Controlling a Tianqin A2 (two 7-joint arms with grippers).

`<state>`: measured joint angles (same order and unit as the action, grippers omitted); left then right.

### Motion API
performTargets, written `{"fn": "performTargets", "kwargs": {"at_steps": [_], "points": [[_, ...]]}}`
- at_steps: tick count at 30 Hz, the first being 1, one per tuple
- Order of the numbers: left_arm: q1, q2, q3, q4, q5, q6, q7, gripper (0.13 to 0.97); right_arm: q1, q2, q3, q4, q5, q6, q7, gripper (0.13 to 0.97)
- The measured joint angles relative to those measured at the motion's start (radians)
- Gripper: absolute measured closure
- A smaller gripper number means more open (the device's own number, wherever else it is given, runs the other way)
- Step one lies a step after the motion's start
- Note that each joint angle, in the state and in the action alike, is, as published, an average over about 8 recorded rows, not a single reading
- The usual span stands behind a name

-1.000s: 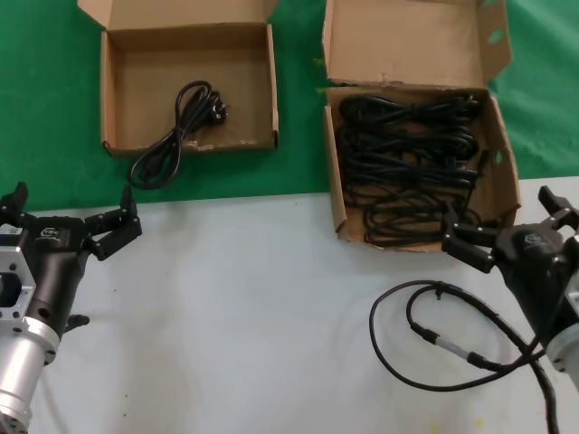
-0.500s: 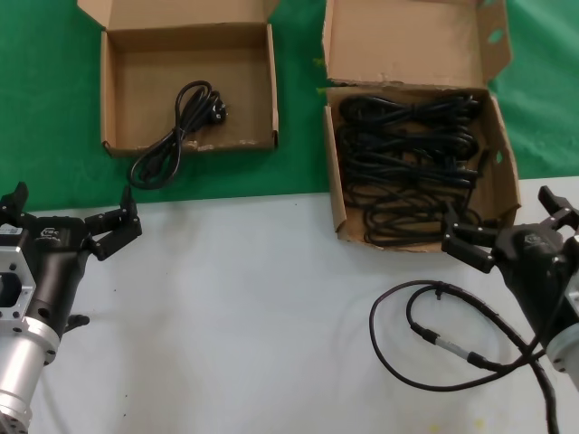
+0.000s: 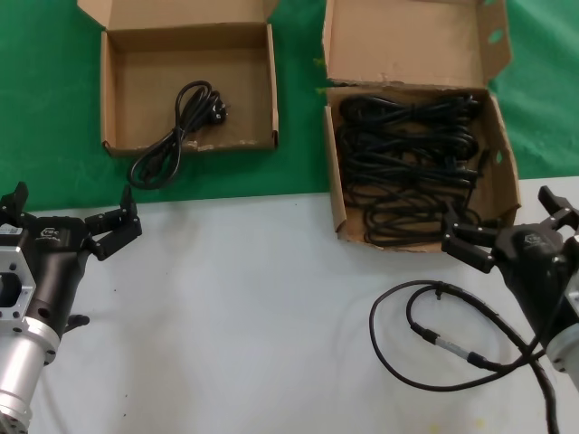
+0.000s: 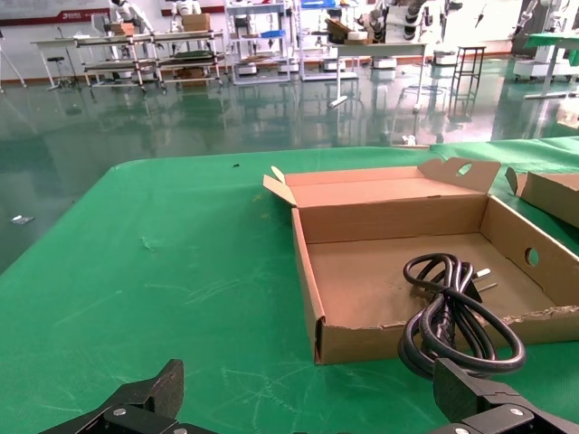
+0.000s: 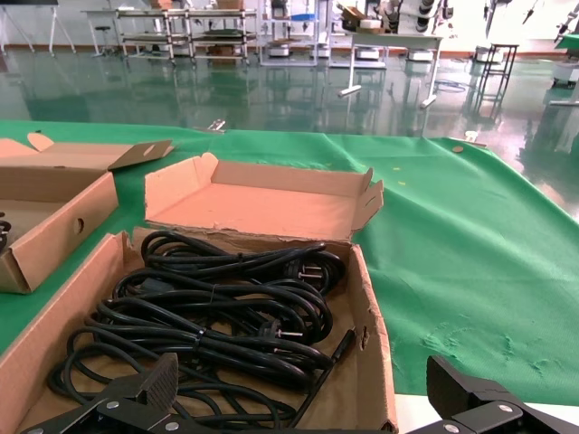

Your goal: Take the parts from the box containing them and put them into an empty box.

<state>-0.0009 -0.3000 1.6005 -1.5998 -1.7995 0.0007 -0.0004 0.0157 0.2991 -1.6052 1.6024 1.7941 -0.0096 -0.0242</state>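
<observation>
The larger box (image 3: 505, 158), with a tall flap with oval cut-outs, holds several black coiled power cords (image 3: 407, 163); they also show in the right wrist view (image 5: 217, 307). The shallow square box (image 3: 113, 99) holds one cord (image 3: 181, 127) that hangs out over its front wall onto the green cloth; it also shows in the left wrist view (image 4: 452, 312). My left gripper (image 3: 68, 221) is open and empty, above the white table near the shallow box. My right gripper (image 3: 511, 226) is open and empty at the front right corner of the larger box.
A thin black cable with a metal connector (image 3: 443, 339) loops on the white table by my right arm. Green cloth (image 3: 298, 136) covers the far half of the table between and around the boxes.
</observation>
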Motion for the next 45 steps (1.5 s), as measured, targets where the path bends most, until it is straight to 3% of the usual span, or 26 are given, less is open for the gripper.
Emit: {"fn": "performTargets", "kwargs": {"at_steps": [45], "points": [[0.0, 0.0, 0.0, 0.0, 0.0, 0.0, 0.0, 0.132, 0.0, 0.0, 0.0, 0.0, 0.0, 0.0, 0.0, 0.129]]}}
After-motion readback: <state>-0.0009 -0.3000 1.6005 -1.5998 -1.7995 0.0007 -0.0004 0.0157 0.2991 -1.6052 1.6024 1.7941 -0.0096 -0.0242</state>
